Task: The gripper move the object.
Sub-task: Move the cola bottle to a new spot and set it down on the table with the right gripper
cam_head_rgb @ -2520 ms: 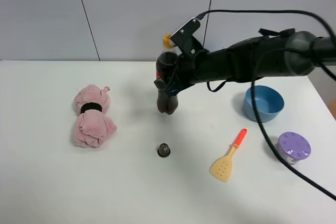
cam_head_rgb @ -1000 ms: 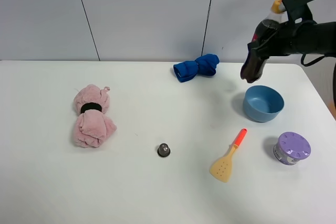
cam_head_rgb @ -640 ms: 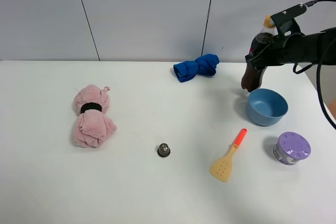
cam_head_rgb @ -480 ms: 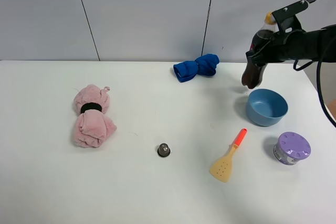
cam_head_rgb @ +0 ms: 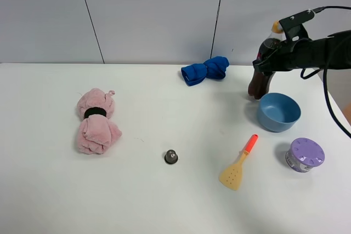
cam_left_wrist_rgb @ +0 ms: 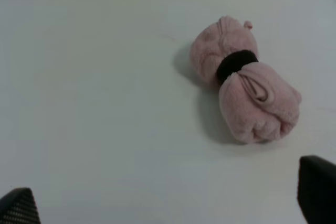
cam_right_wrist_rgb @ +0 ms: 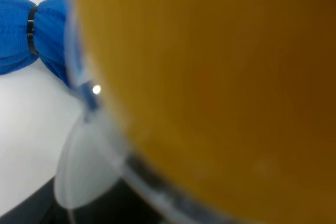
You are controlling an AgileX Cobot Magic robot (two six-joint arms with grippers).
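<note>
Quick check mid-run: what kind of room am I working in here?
Probably a robot test lab, not a home: a plain white table against grey wall panels, with unrelated props laid out, a rolled pink towel, a spatula, a cola bottle.

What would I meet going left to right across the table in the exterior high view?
pink towel → black capsule → blue towel → spatula → blue bowl → purple-lidded can. The cola bottle overlaps the spatula and bowl in this direction, so it is left out.

Glossy plast. bottle, fluffy cloth roll, matt tbl
</note>
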